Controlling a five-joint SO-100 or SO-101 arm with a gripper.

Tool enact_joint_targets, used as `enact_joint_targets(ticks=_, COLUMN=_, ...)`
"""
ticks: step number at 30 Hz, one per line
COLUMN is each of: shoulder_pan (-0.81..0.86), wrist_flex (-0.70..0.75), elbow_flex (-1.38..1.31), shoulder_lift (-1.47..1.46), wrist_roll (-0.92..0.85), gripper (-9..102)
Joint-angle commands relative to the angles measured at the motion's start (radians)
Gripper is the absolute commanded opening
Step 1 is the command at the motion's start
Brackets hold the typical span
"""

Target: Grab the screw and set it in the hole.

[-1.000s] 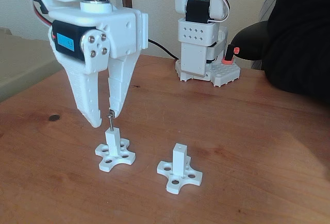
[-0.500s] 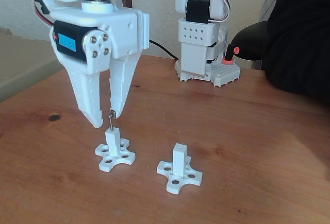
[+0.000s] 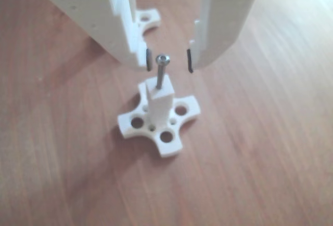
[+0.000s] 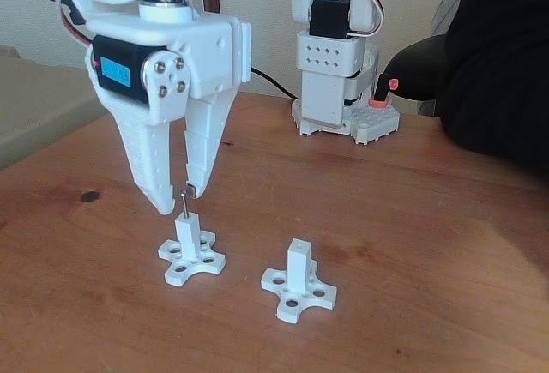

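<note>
Since a second ago, the gripper [image 4: 173,201] has hardly moved, and the screw head still sits just at the right finger's tip in the fixed view. The post has not shifted.

The claw is open. In the other view its fingers stand apart on either side of the screw [image 3: 162,71], with a gap at 9 o'clock and a wider one at 3 o'clock; the dark pads [image 3: 190,61] touch nothing. The screw stands upright with its shank in the hole [image 3: 157,88] on top of the post [image 3: 158,100], its head well clear of the end face, so it looks only partly seated. I judge the step in hand to be lining up the open fingers around the screw to grip it.

A second post [image 4: 298,267] stands at 4 o'clock from the first in the fixed view, its top bare.

What could go wrong: the left finger [image 3: 136,54] in the other view is near the head, so any sideways drift while lining up could clip it, tip the screw out or drag the light post [image 4: 186,234] across the table [image 4: 429,244]. Centring the fingers before closing looks safest. The screw leans slightly in the other view, so a knock could also topple it.
</note>
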Motion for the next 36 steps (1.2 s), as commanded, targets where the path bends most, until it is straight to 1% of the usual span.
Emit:
enact_joint_targets(ticks=1, shoulder_pan=-0.009, wrist_flex=-0.002, elbow_flex=-0.072, shoulder_lift=0.017, wrist_roll=-0.006, gripper=8)
enact_joint_targets(ticks=36, shoulder_pan=0.005, wrist_flex=-0.035, elbow_flex=-0.067, shoulder_lift=0.012, wrist_roll=-0.012, gripper=4)
